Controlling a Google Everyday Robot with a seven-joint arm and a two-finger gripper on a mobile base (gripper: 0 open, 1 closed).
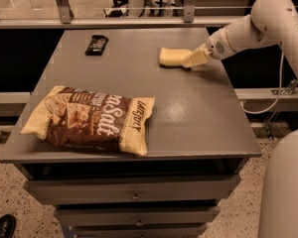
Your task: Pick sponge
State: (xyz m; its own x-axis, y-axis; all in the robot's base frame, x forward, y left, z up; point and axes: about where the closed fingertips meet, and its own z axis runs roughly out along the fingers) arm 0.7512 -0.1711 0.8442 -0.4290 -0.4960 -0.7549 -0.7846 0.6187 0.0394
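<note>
The sponge (170,56) is a small pale yellow block lying flat on the far right part of the grey table top (198,113). My gripper (194,59) comes in from the right on a white arm (248,31), low over the table. Its tip is at the sponge's right end and overlaps it in this view. I cannot tell whether it touches or holds the sponge.
A large brown-and-yellow chip bag (92,119) lies at the front left of the table. A small black wrapped bar (96,44) lies at the far left. Drawers (134,195) are below the top. A rail and glass stand behind the table.
</note>
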